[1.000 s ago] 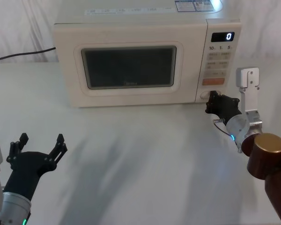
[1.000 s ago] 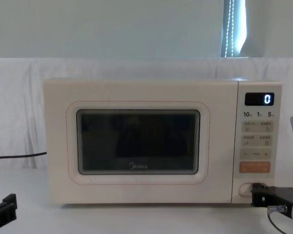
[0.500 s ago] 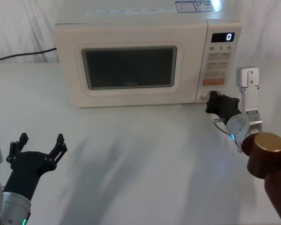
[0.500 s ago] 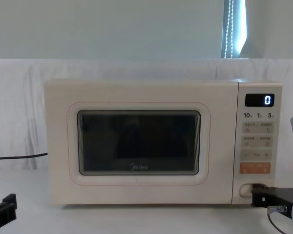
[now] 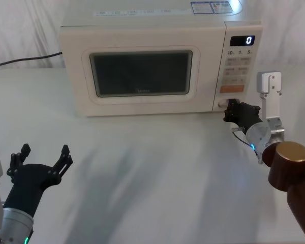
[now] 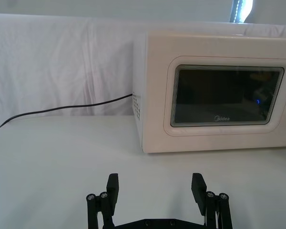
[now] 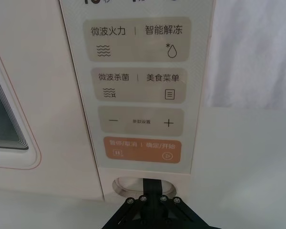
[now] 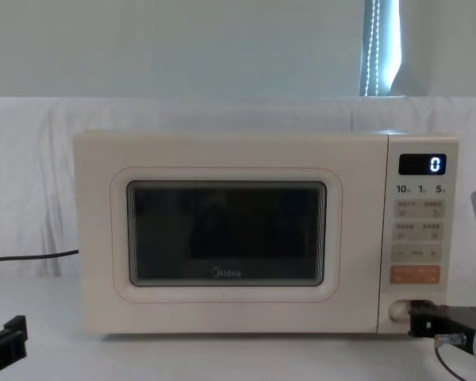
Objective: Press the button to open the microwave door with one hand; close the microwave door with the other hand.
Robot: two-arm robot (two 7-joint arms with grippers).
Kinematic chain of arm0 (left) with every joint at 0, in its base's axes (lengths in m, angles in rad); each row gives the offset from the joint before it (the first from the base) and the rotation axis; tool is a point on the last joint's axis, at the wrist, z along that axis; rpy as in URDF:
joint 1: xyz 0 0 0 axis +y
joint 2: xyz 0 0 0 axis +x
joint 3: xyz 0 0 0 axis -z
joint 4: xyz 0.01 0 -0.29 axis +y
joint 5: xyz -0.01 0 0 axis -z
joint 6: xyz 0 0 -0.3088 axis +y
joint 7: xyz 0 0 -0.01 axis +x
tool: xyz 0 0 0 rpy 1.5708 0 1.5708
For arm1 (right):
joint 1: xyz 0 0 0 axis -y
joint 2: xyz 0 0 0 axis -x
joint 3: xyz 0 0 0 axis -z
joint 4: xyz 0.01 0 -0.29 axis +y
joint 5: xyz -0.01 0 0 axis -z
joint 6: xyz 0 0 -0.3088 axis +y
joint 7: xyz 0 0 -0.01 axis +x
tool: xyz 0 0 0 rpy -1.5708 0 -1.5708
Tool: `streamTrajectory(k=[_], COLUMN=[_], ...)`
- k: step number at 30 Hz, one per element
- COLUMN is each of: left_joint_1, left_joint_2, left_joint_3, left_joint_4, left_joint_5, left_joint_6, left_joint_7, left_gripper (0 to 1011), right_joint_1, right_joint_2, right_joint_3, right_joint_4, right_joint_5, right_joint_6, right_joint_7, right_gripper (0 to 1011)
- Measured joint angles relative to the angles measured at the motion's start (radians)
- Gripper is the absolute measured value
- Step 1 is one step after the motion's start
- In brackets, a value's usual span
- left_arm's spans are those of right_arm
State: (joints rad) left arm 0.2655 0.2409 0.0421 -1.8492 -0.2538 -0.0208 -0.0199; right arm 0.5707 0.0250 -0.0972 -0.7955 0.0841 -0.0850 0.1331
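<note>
The cream microwave (image 5: 142,19) stands at the back of the table, its display reading "0". Its door (image 5: 141,73) with the dark "Midea" window (image 8: 226,242) sits flush with the front. My right gripper (image 5: 230,108) is shut, its tips pressed into the wide cream button (image 7: 126,185) at the foot of the control panel, below the orange key (image 7: 142,150). From the chest the same gripper (image 8: 416,311) touches the button (image 8: 394,309). My left gripper (image 5: 43,155) hovers open over the near left of the table, well short of the door (image 6: 226,95).
A black power cord (image 6: 62,107) runs along the table from the microwave's left side. A white cloth backdrop (image 6: 62,62) hangs behind. A white bracket on my right arm (image 5: 269,84) stands just right of the control panel.
The microwave has crept very slightly to the right in the views under the right gripper's push. The left arm has not moved.
</note>
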Motion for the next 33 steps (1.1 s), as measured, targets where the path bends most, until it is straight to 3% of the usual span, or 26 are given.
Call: streamTrajectory(k=[24,33], left_joint_1=[0.000,0.000], left_joint_2=[0.000,0.000], left_joint_3=[0.000,0.000], left_joint_4=[0.000,0.000], left_joint_5=[0.000,0.000], left_joint_6=[0.000,0.000], left_joint_7=[0.000,0.000], left_gripper=[1001,1001], right_joint_1=[0.051,0.051], right_joint_2=[-0.006,-0.007], right_joint_3=[-0.002,0.001], right_joint_4=[0.083,0.081], right_joint_5=[-0.013,-0.015], right_joint_6=[-0.020,-0.021], right_joint_7=[-0.002,-0.003], right_gripper=[0,0])
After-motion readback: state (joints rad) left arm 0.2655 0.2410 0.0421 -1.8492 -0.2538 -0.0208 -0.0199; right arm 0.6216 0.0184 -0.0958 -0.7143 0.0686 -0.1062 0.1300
